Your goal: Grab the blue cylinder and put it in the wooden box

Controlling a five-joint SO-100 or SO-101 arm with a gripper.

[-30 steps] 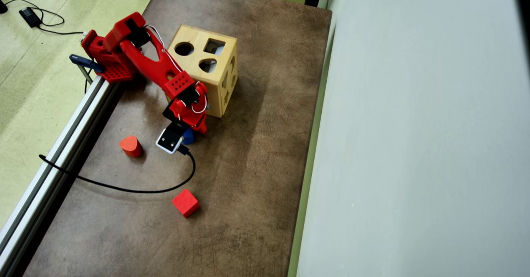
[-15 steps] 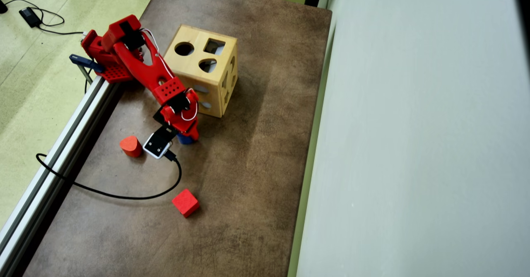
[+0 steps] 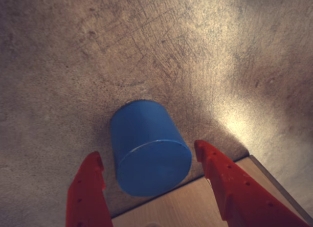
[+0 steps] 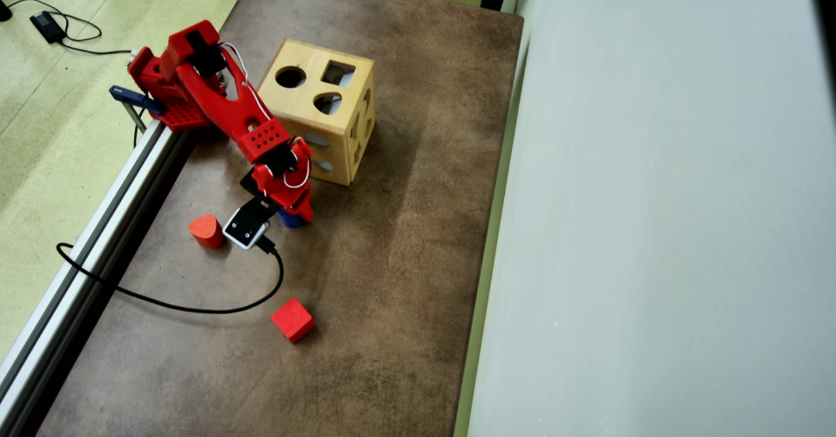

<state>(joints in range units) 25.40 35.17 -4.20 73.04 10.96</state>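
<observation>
Claw (image 3: 149,158) astride the blue cylinder (image 3: 146,146), beside the wooden box (image 4: 320,107).

In the wrist view the red jaws stand wide, one on each side of the cylinder with bare table showing between each finger and the block; nothing is gripped yet. The cylinder stands on the brown table (image 4: 392,260), close to the box, whose pale edge (image 3: 195,202) shows just under it in the wrist view. Likely risks: closing off-centre may tip or roll the smooth round block, and the nearby box wall may foul a finger. A red cube (image 4: 292,319) and an orange-red block (image 4: 206,230) lie apart from the claw, and a black cable (image 4: 196,306) trails across the mottled, scuffed tabletop. Green floor lies beyond one edge, a pale wall beyond the other.
</observation>
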